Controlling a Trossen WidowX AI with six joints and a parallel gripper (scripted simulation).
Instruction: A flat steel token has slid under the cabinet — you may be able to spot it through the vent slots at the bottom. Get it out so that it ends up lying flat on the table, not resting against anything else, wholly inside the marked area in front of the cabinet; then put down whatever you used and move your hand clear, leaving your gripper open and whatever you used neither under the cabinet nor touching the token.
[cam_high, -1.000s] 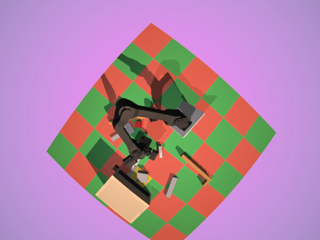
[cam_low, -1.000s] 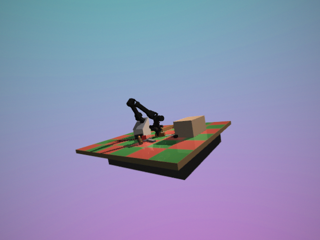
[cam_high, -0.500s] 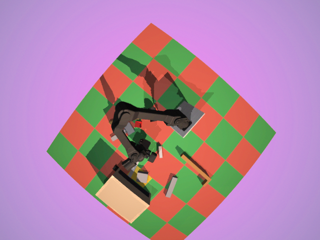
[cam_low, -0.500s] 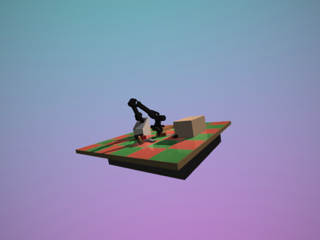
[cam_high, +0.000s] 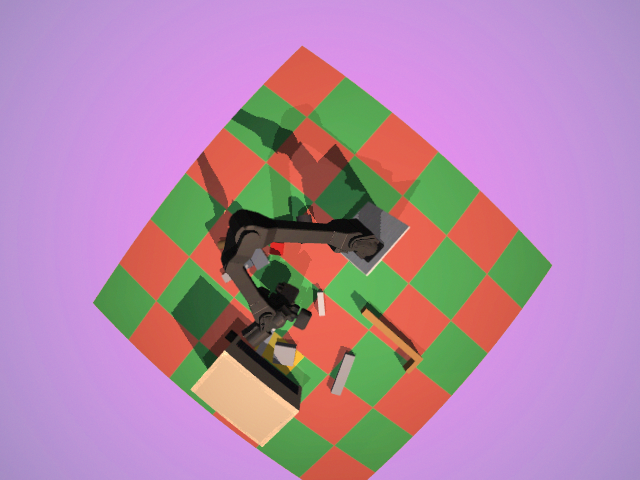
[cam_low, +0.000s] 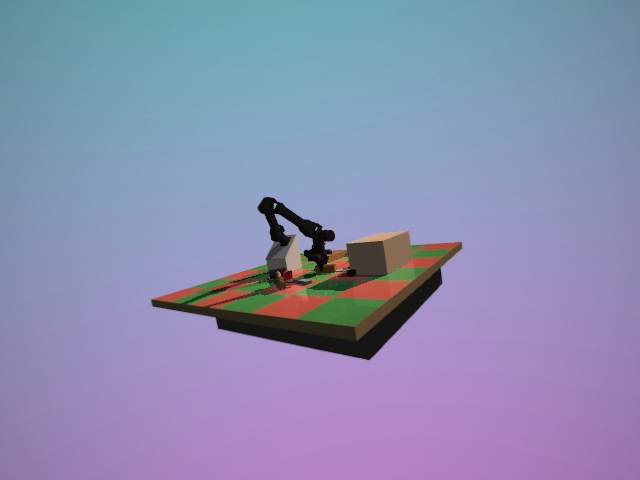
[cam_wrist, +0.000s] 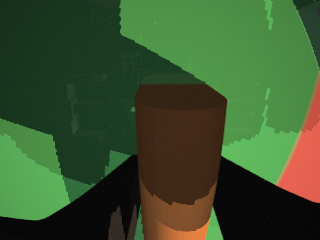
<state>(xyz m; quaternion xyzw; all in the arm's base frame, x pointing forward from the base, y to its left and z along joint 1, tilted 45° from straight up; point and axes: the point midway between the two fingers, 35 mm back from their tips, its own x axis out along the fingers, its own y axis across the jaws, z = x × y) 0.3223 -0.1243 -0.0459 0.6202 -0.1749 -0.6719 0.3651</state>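
My gripper (cam_low: 320, 265) (cam_wrist: 174, 163) is low in front of the cabinet (cam_high: 245, 397) (cam_low: 366, 258), shut on a brown-orange rounded handle (cam_wrist: 180, 145) that stands between the fingers in the wrist view. The rest of the held thing is mostly hidden. The yellow marked area (cam_high: 298, 358) lies along the cabinet's dark front. A grey block (cam_high: 284, 354) stands over it. A flat grey patch (cam_high: 263, 344) shows beside it, partly under the arm; I cannot tell whether this is the token. No token is plainly visible.
A small white block (cam_high: 321, 303), a grey bar (cam_high: 342, 374) and an orange bar with a short bent end (cam_high: 392, 335) lie away from the gripper. A red cube (cam_high: 277, 248) (cam_low: 287, 275) and a grey piece (cam_high: 258, 258) lie near the arm's elbow.
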